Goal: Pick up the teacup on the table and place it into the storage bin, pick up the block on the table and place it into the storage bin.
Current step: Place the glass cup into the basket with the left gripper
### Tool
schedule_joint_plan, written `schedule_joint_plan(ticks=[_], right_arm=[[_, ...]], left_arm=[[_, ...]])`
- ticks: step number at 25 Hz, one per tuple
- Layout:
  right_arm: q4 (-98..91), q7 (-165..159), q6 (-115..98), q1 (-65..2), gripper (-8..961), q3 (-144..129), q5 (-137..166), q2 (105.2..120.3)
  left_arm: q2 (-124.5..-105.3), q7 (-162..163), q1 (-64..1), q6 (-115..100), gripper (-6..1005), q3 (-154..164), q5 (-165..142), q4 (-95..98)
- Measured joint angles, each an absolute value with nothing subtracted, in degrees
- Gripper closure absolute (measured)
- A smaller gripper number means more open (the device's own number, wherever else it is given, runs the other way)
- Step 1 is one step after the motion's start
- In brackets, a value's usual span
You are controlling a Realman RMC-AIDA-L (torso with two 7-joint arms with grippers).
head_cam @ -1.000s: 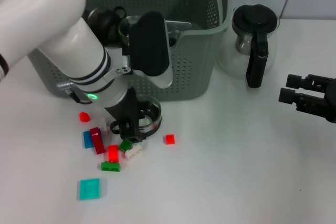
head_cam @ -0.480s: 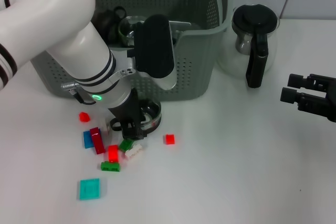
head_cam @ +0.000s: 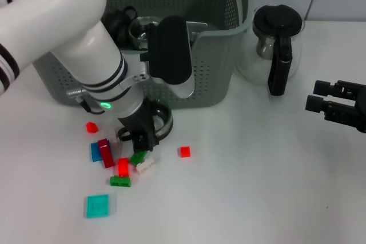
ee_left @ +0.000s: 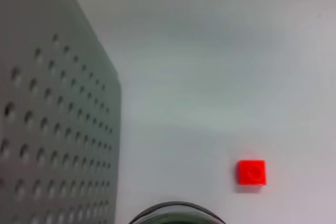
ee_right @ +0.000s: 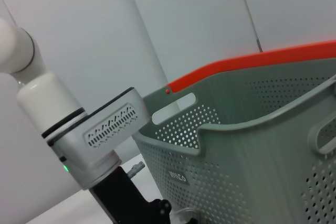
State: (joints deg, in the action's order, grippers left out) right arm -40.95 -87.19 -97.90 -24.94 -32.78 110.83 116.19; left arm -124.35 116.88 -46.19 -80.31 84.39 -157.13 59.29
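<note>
Clear glass teacup [head_cam: 158,122] with a dark rim sits on the white surface [head_cam: 251,187], right against the front wall of the large grey-green perforated plastic storage bin [head_cam: 211,78]. Down on it is the left gripper [head_cam: 143,135], black fingers pinching the cup's rim at its 8 o'clock edge. From the cup, a small red square block [head_cam: 183,152] lies alone at 4 o'clock, and a cluster of red, green, blue and white bricks [head_cam: 117,161] spreads at 7 o'clock, with a flat teal tile [head_cam: 97,205] beyond. Over at 3 o'clock of the bin stands a glass coffee pot with black handle [head_cam: 276,47]. Right gripper [head_cam: 320,97] hovers far out at 4 o'clock of the pot, fingers partly open.
</note>
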Motion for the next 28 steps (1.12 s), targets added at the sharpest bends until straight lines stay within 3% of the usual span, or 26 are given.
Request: schedule_joint_plan(ticks=[6, 15, 20, 28], right_arm=[[-41.0, -87.2, -98.1, -24.8, 347, -32.9, 110.8, 116.19], [-40.9, -87.2, -98.0, -24.7, 347, -32.9, 110.8, 116.19], [-40.9, -87.2, -98.1, -24.6, 346, -33.0, 110.8, 116.19], [-40.9, -87.2, -98.1, -24.9, 346, -33.2, 110.8, 116.23]], left_arm=[[-124.35, 117.1, -43.6, -92.1, 959, 82.7, -156.7, 71.0], [-123.88, 116.0, -41.3, -117.2, 949, 61.3, -143.8, 100.0], [-122.89, 115.6, -41.6, -114.8, 943, 52.3, -135.0, 102.6], [-122.98, 114.8, -43.6, -89.0, 933, 59.5, -137.6, 92.1]])
